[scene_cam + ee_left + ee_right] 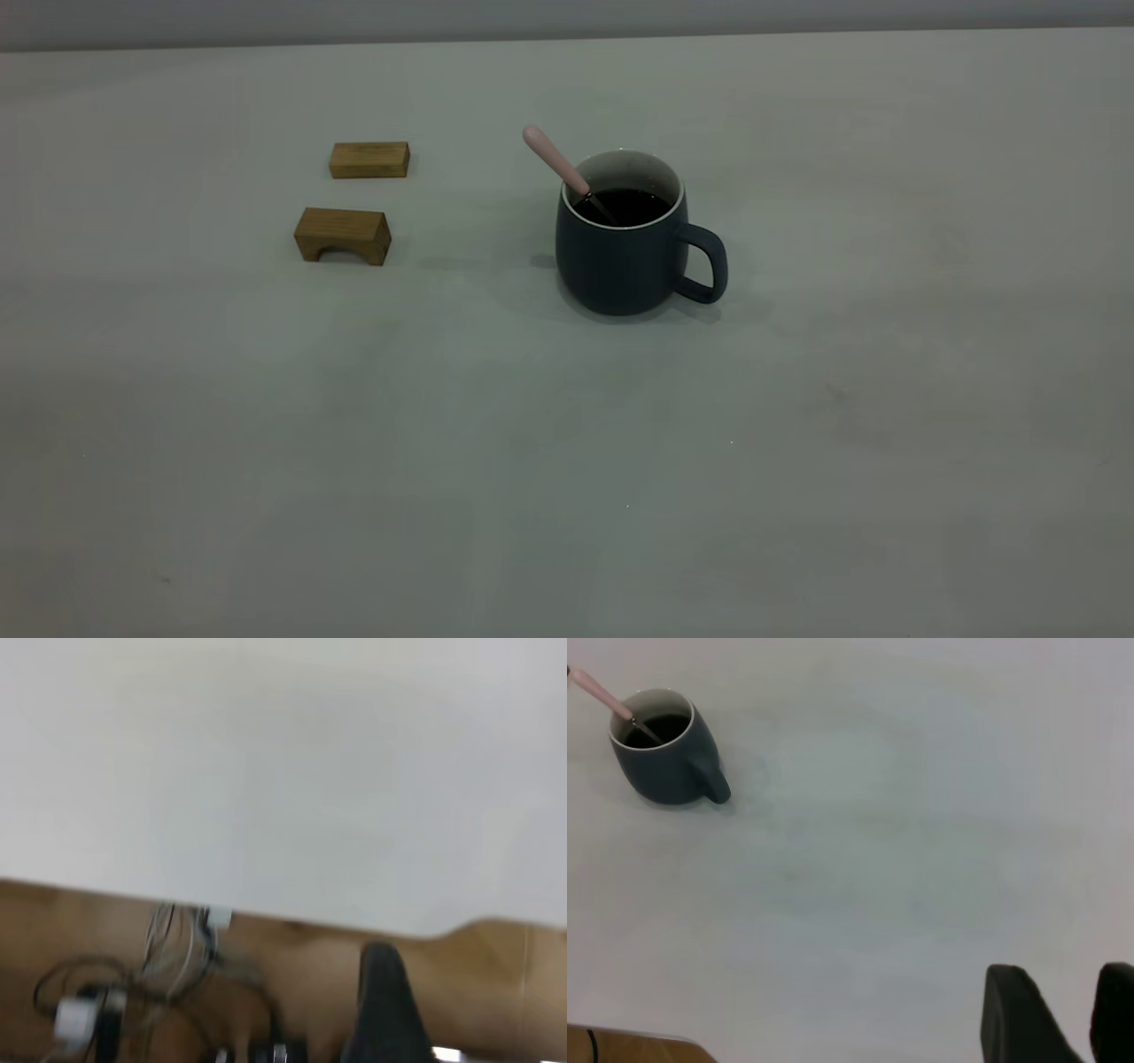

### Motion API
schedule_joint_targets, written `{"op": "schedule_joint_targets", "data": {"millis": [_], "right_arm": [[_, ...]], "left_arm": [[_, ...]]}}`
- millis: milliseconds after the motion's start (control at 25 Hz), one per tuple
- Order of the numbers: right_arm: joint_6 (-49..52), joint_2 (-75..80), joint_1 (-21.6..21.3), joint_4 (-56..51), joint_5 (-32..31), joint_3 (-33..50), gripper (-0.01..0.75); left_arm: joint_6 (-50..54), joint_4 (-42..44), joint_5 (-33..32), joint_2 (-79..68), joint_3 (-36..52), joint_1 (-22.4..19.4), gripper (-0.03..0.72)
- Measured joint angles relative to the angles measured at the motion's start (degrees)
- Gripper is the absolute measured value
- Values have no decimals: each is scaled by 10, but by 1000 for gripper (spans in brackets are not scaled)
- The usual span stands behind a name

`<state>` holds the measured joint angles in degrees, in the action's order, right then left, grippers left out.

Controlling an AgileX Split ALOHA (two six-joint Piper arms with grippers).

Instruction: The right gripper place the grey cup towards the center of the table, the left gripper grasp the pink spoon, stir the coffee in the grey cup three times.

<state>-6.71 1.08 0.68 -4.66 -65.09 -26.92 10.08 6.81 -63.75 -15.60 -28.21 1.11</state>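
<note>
The grey cup stands upright near the middle of the table, its handle turned to the right. Dark coffee fills it. The pink spoon leans in the cup, handle sticking out up and to the left, with nothing holding it. In the right wrist view the cup and spoon sit far from my right gripper, which is open and empty over bare table. My left gripper shows as a dark shape beyond the table's edge. Neither arm appears in the exterior view.
Two brown wooden blocks lie left of the cup: a flat one farther back and an arch-shaped one nearer. Below the table edge in the left wrist view hang cables over a wooden floor.
</note>
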Motion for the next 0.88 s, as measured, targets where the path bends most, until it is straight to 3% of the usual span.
{"op": "schedule_joint_targets", "data": {"millis": [560,880], "right_arm": [[0,0,0,0,0,0,241],[0,0,0,0,0,0,241]], "left_arm": [[-23,-8,-7,155,2,-1,583],[-23,-8,-10,167,2,-1,583]]}}
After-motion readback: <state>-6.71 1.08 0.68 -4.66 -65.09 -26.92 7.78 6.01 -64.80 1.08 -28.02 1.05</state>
